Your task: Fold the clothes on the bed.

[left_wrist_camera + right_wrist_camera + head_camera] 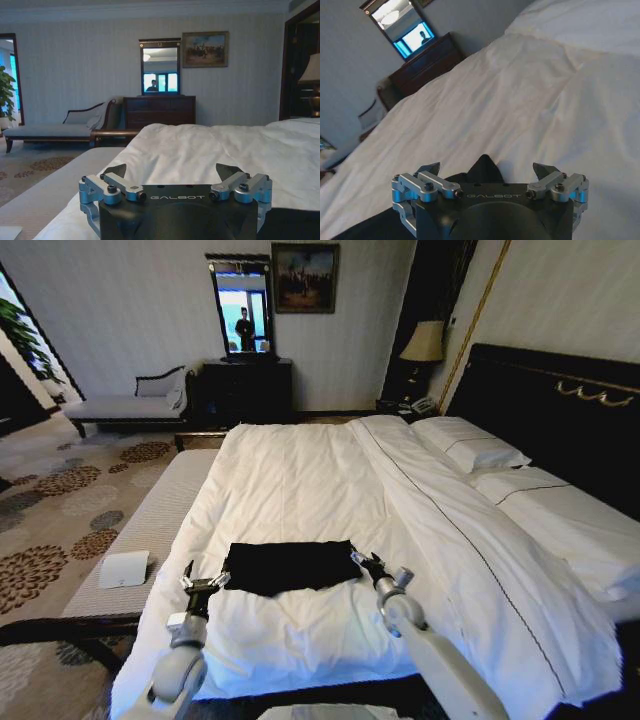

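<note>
1. White "GALBOT" lettering is printed on the black housing of each pincer, legible in both wrist views.
2. The black short-sleeved cotton T-shirt (290,566) lies flattened into a wide, folded-looking rectangle on the white duvet of the large double bed (300,480), near the foot edge. No lettering can be made out on the cloth from the head view.
3. The left pincer (204,581) sits at the shirt's left edge, resting low over the duvet. Its jaws are spread wide with nothing between them; in its wrist view (172,172) only white bedding lies between the fingertips, and a dark strip of shirt shows at the corner just beside the housing.
4. The right pincer (370,562) sits at the shirt's right edge. Its jaws are likewise wide apart and hold nothing; in its wrist view (487,171) a peaked corner of the black cloth (482,172) stands up between the two fingertips, but whether either finger touches it cannot be told.
5. More of the shirt shows left of the pincer housing in that wrist view; the rest is hidden under the pincer housing or cut off at the frame edge.
6. Beyond the pincers, the duvet runs up to white pillows (470,445) against a tall dark wooden headboard with gold trim (560,400), partly cut off at the side.
7. Left of the left pincer, on the grey striped bench alongside the bed, lies a small white flat object (124,568), too indistinct to identify.
</note>
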Tool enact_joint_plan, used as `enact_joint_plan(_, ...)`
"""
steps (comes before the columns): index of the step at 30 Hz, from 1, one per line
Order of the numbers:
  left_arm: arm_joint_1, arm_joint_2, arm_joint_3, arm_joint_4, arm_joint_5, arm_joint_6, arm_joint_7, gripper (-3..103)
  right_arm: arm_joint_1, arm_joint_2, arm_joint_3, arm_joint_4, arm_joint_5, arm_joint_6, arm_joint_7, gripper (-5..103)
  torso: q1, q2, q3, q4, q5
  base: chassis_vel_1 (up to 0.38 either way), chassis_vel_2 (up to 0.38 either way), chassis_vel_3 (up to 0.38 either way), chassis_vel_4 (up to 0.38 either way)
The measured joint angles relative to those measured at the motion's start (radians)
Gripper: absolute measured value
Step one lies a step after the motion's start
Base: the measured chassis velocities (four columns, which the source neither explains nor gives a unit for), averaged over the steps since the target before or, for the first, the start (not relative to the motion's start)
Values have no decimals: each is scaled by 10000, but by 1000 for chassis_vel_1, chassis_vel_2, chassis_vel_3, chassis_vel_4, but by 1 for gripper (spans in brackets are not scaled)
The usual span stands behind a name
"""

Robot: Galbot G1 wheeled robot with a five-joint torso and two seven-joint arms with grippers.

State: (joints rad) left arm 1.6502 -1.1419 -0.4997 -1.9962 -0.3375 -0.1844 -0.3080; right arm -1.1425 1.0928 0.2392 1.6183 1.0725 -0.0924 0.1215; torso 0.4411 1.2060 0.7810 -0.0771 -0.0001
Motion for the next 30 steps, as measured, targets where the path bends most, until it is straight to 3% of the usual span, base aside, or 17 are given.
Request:
enact_joint_plan(4, 828, -116, -227, -779, 90, -35, 47, 100, -127, -255, 177, -46, 747, -365, -715, 100, -1, 0, 0, 0, 0, 0, 0, 0, 0)
enact_joint_plan(15, 1957, -277, -267, -2253, 83, -71, 156, 100, -39, 106, 84, -473, 978, -624, -945, 100, 1, 0, 1, 1, 1, 0, 0, 0, 0)
enact_joint_plan(25, 2182, -239, -250, -2431, -29, -81, 335, 100, 250, 504, -66, -1483, 841, -537, -1123, 100, 1, -2, 2, 0, -1, 0, 0, 0, 0)
enact_joint_plan(30, 2165, -238, -245, -2412, -30, -81, 336, 100, 214, 765, 2, -1532, 1221, -575, -1168, 100, 1, -2, 2, 1, 0, 0, 0, 0, 0)
